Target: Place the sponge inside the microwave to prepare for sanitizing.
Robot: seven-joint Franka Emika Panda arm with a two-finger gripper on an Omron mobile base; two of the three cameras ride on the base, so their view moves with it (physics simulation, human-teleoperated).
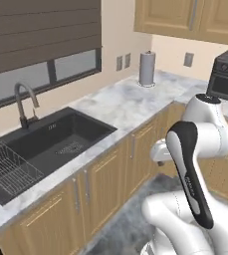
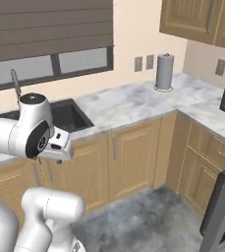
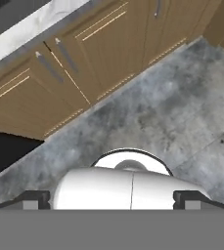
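Here the gripper [image 3: 111, 199] hangs wide apart over grey floor [image 3: 182, 107], holding nothing. Cabinets [image 3: 84, 63] edge the floor, under a marble counter [image 1: 125, 102].

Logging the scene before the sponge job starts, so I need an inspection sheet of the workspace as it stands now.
Surface: marble counter running into a corner, black sink set in it.
Job's things: microwave's open door partly seen at the right edge; no sponge seen.
Clutter: wire rack in the sink; paper towel roll upright by the wall; black toaster oven on the right.
Pincer: pincer open, empty, looking down over the grey floor.
Cables: nothing seen.
Surroundings: faucet, window with blinds, wooden cabinets, wall outlets.
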